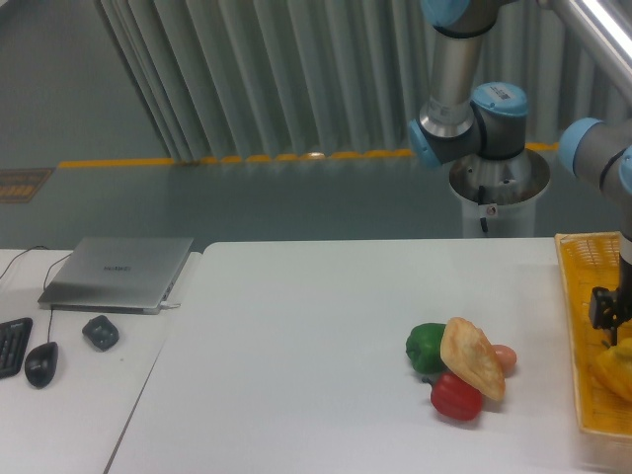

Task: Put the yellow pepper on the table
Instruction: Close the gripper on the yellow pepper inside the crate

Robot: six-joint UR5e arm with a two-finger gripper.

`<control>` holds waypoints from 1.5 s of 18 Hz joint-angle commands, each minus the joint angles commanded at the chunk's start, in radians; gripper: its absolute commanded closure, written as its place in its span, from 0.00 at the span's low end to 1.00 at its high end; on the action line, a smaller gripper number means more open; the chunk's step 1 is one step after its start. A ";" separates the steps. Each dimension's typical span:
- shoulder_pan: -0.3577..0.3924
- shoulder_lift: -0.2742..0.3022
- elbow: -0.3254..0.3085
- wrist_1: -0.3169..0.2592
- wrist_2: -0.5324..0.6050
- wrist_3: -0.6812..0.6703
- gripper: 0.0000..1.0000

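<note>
Reaching down at the far right edge of the scene, the gripper (614, 321) hangs above the yellow basket (575, 326), dark against the mesh and partly cut off by the frame. Below it sits the pepper (614, 367), a glossy yellow lump in the basket, only its left part in view. Whether the fingers stand apart or have closed on the pepper I cannot tell; they look to be above it.

The table (316, 336) is wide and white. On it, left of the basket, lies a tight cluster: a green pepper (425, 348), a tan bread (472, 357) leaning over it, a red pepper (455, 397) nearest, and a small orange item (505, 357) at the right. On the left desk are a laptop (118, 273) and a mouse (40, 363).

The pepper is probably light, firm and slick-skinned, with rounded lobes that could roll in a pinch. A hold across the widest body, fingers set in the grooves between lobes, seems safest; the stem is too short to trust.
</note>
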 joint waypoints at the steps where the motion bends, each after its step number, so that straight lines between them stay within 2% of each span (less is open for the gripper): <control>1: -0.002 -0.009 0.000 0.009 -0.002 -0.032 0.00; 6: -0.008 -0.028 0.000 0.017 -0.002 -0.097 0.00; 19: -0.008 -0.052 -0.008 0.014 -0.014 -0.112 0.00; 20: -0.009 -0.052 -0.009 0.014 -0.014 -0.112 0.01; 22: -0.012 -0.061 -0.012 0.014 -0.014 -0.112 0.13; 25: -0.015 -0.071 -0.014 0.015 -0.014 -0.112 0.23; 27: -0.017 -0.069 -0.014 0.014 -0.014 -0.111 0.27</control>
